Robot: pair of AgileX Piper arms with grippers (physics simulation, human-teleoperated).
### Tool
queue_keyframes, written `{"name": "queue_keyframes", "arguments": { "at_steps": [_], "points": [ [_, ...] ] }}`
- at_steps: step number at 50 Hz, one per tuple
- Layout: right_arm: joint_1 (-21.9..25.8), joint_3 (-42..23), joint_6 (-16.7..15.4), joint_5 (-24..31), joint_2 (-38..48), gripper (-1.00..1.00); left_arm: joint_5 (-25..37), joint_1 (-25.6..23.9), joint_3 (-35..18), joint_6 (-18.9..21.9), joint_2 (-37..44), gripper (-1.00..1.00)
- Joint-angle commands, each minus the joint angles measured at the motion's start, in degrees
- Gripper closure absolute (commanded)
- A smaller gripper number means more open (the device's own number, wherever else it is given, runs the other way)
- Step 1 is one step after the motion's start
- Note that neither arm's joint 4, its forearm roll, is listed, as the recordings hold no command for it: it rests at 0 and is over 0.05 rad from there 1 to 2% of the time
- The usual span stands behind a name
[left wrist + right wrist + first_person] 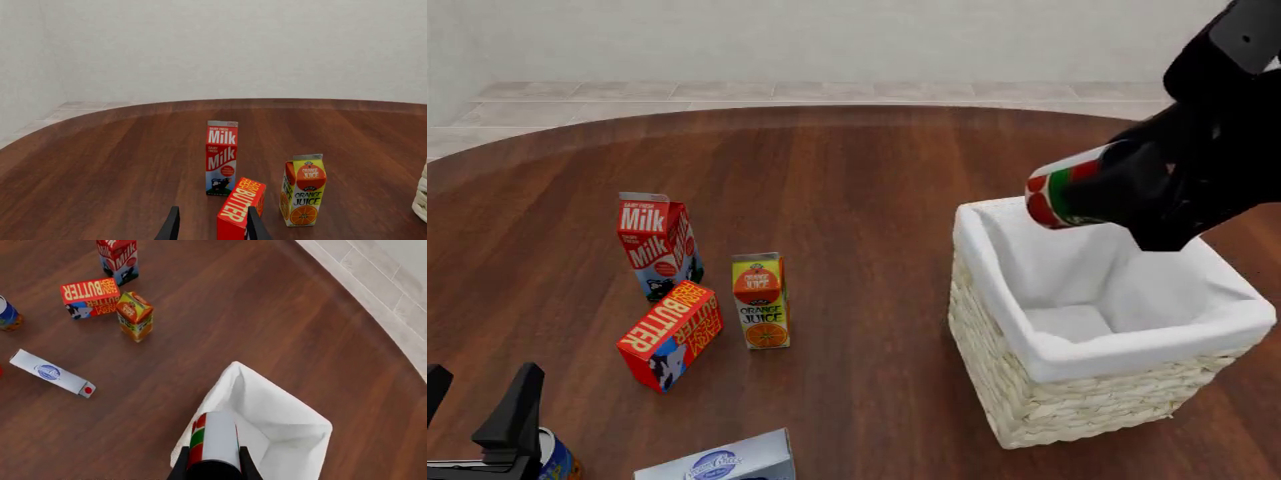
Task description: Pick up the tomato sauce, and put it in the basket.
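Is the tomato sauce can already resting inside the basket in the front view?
No: the tomato sauce is held tilted in the right gripper above the basket, whose white lining shows nothing inside.

Front view of the bench [868,170]: the basket [1068,400] stands at the right, with the tomato sauce [1068,190] held tilted above its far-left rim in the right gripper [1128,190]. At centre-left, the milk carton [657,245] stands farthest back, the orange juice carton [761,300] to its right and nearer, and the butter box [671,335] leans just left of the juice. At the near edge, a flat-lying box [721,462] lies right of a can [557,460], which sits just beside the left gripper [481,425].
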Motion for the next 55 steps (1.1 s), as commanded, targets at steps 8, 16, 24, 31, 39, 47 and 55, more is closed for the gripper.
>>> {"name": "queue_keyframes", "arguments": {
  "at_steps": [8, 16, 24, 31, 39, 47, 55],
  "points": [
    [-4.33, 0.71, 1.58, 1.13, -1.6, 1.0, 0.03, -0.02, -0.03, 0.02, -0.01, -1.0],
    [-6.19, 1.01, 1.56, 1.66, -1.78, 1.0, 0.03, -0.01, -0.03, 0.02, -0.01, -1.0],
    [-7.42, 2.12, 1.84, 1.73, -2.22, 1.0, 0.03, -0.04, -0.03, 0.02, 0.0, -1.0],
    [-8.93, 2.13, 1.48, 1.85, -2.49, 1.0, 0.04, -0.02, -0.03, 0.01, 0.0, -1.0],
    [-9.63, 2.72, 1.96, 1.53, -1.9, 1.0, 0.03, -0.02, -0.03, 0.01, 0.0, -1.0],
    [-10.3, 3.24, 2.39, 1.34, -0.81, 1.0, 0.04, -0.04, -0.03, 0.01, 0.0, -1.0],
    [-11.86, 2.96, 2.26, 1.36, 0.26, 1.0, 0.04, -0.03, -0.03, 0.02, 0.0, -1.0]
  ]
}}
